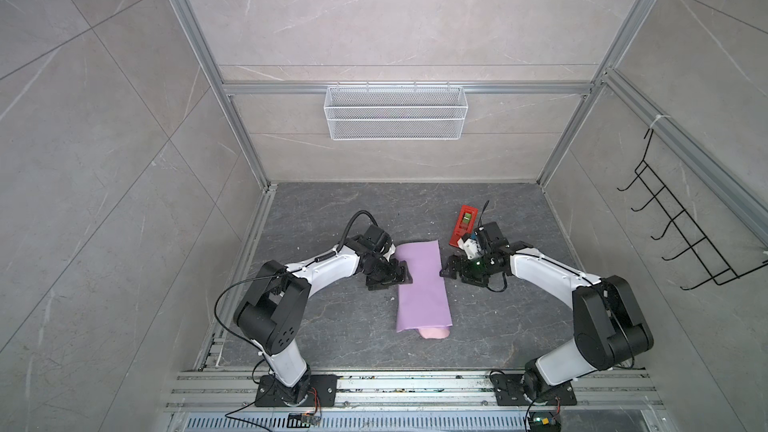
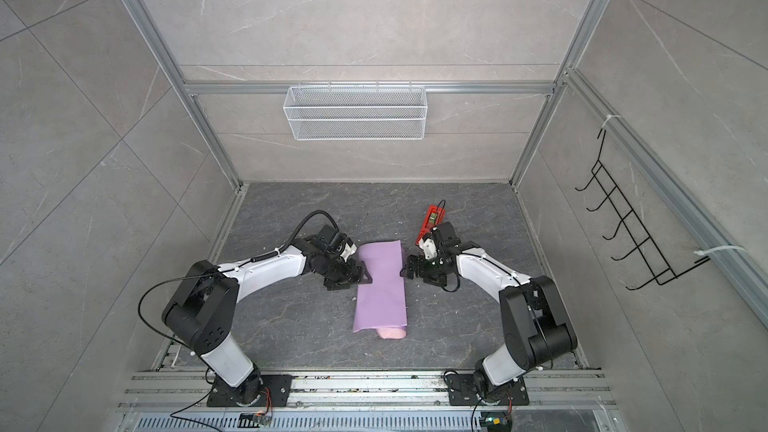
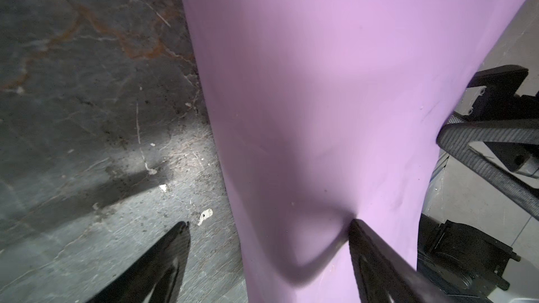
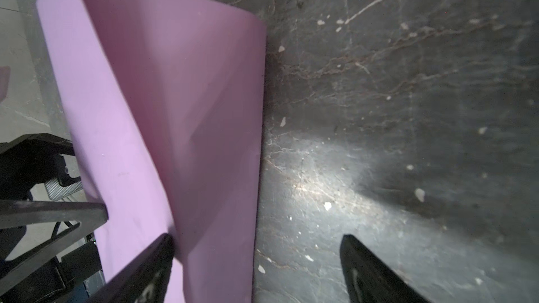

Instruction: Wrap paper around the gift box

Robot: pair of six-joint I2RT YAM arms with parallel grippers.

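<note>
Left end effector point(image 3: 268, 224) is spread wide and gripping nothing. One finger point(image 3: 376, 257) digs its tip into the lilac paper point(image 1: 422, 288) and dents it, while its partner hangs over bare table point(image 1: 332, 326). Across the way, the right end effector point(image 4: 256, 237) is just as wide and just as empty, one finger point(image 4: 145, 266) nudging the overlapping edge of the sheet.

The paper lies folded over into a long, loose sleeve mid-table, between both arms, with its pink side peeking out at the near end. The gift box? Out of sight. It is presumably under that sleeve, but no green shows.

That dent tells the story: thin, light, springy stuff that creases easily and will likely slide on the table. Best pinched along a free edge, or pressed flat where the box backs it. The red tape dispenser point(image 1: 463, 226) waits just behind the right arm.
</note>
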